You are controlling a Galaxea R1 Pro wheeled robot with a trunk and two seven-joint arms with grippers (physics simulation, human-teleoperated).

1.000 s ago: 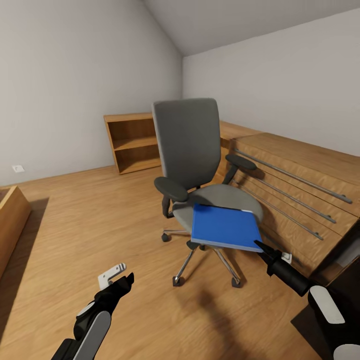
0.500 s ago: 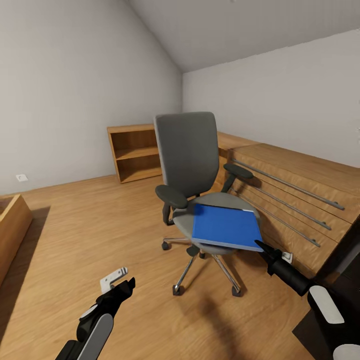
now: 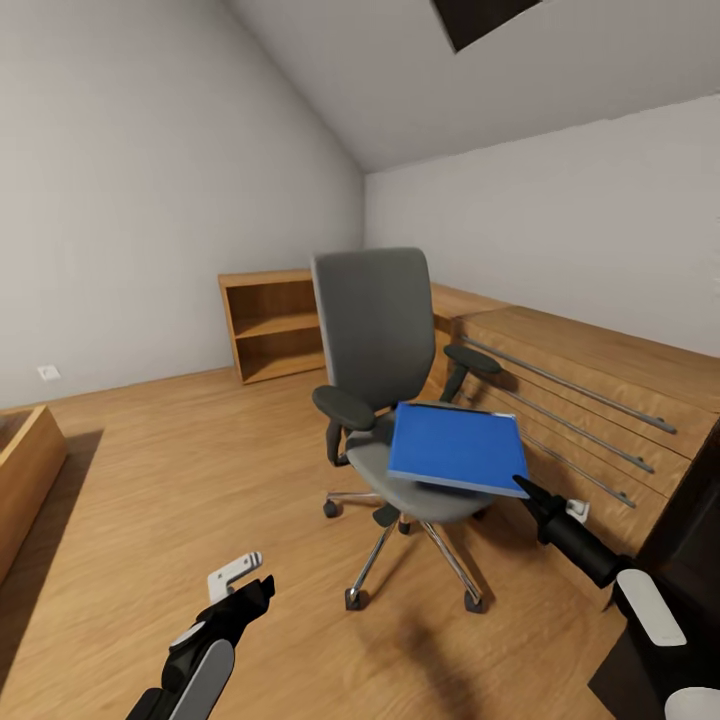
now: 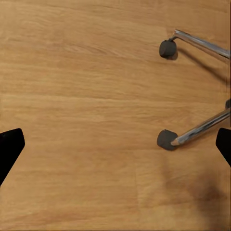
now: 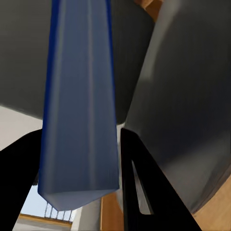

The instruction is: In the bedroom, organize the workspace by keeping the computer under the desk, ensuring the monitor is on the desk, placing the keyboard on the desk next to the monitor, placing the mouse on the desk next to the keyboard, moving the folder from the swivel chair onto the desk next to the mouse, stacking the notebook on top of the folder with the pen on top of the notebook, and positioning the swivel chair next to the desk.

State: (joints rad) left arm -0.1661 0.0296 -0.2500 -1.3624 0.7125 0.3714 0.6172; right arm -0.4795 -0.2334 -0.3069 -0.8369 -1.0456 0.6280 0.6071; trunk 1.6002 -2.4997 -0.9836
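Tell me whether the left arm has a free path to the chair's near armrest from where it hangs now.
Probably yes. The left gripper hangs open and empty over bare floor, and nothing stands between it and the swivel chair's armrest; it would only need to rise and extend forward.

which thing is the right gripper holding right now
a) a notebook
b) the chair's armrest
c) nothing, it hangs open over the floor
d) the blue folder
d: in the head view the right gripper pinches the near corner of the blue folder, which sits tilted above the swivel chair seat, and in the right wrist view the folder's edge runs between the two fingers.
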